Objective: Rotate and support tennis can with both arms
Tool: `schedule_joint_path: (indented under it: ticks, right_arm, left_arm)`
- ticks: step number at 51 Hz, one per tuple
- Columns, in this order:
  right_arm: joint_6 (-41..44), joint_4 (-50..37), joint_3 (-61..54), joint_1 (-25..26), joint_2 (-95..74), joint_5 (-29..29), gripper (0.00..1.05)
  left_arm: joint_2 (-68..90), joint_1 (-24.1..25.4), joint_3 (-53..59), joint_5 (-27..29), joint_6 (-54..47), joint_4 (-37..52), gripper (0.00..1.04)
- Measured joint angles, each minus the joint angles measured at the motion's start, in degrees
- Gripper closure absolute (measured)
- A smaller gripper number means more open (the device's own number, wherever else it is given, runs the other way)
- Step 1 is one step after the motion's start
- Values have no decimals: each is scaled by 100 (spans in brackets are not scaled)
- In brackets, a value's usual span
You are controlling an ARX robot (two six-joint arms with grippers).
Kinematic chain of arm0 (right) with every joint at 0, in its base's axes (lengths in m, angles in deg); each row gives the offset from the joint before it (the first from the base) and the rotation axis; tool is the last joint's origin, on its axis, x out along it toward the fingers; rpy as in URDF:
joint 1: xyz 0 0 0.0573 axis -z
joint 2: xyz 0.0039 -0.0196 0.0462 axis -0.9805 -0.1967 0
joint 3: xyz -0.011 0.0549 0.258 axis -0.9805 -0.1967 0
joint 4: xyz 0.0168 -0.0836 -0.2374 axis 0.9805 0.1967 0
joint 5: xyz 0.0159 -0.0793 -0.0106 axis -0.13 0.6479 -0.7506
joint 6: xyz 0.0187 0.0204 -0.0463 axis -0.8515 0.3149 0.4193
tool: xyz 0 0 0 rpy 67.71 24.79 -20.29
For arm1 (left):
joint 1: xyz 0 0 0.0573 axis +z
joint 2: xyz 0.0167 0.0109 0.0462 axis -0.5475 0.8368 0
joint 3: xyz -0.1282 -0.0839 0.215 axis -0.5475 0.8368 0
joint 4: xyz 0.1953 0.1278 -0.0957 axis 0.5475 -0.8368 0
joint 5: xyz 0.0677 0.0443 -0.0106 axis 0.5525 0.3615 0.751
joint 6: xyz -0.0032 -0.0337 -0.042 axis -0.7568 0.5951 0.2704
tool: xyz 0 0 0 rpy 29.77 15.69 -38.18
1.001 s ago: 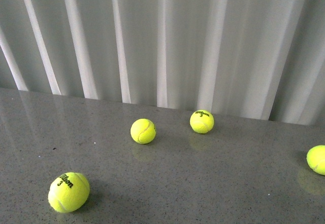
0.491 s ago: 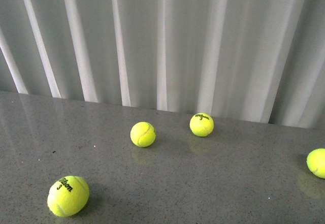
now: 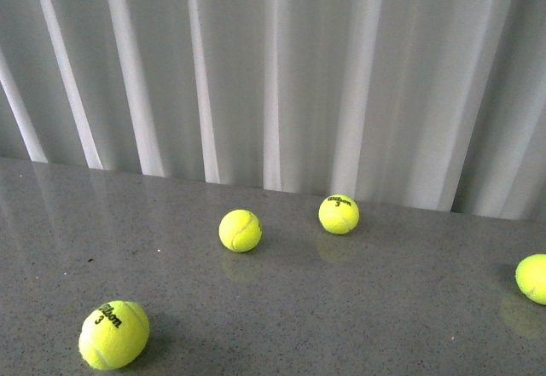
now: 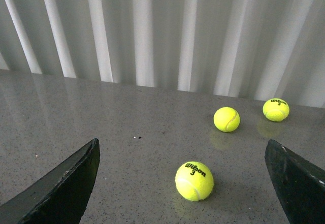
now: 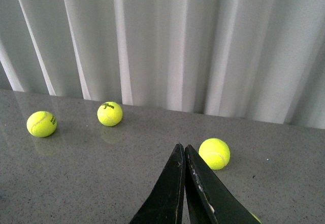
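The tennis can is out of view in every frame. Neither arm shows in the front view. In the left wrist view my left gripper [image 4: 182,141] is open, its two black fingers [image 4: 66,183] spread wide apart over the grey table. A yellow tennis ball [image 4: 194,181] marked Wilson 3 lies on the table between them, touching neither. In the right wrist view my right gripper [image 5: 182,146] is shut, its black fingertips pressed together with nothing between them. It hangs over the table, close to another tennis ball [image 5: 214,153].
Several yellow tennis balls lie scattered on the grey speckled table [image 3: 358,308]: one at the near left [image 3: 114,334], two mid-table [image 3: 240,230] [image 3: 339,214], one at the right edge [image 3: 533,278]. A pleated white curtain [image 3: 273,69] hangs behind the table's far edge.
In the front view the balls and the table's far edge have slid slightly lower in the picture. The balls keep their places relative to each other.
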Motion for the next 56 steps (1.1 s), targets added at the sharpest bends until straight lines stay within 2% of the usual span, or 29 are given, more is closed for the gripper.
schedule_joint_path:
  ticks: [11,16,31,50,56]
  right_arm:
    - [2,382,0,0,385,0,101]
    - [-2,1351,4,2,1180,-4,101]
    - [2,1392,4,2,1355,-4,100]
    - [-2,1394,4,2,1357,-4,42]
    - [-2,1394,4,0,1360,-4,19]
  left_arm:
    - [0,0,0,0,0,0,7]
    - [0,0,0,0,0,0,7]
    - [-7,0,0,0,0,0,7]
    - [-7,0,0,0,0,0,7]
    - [-7,0,0,0,0,0,7]
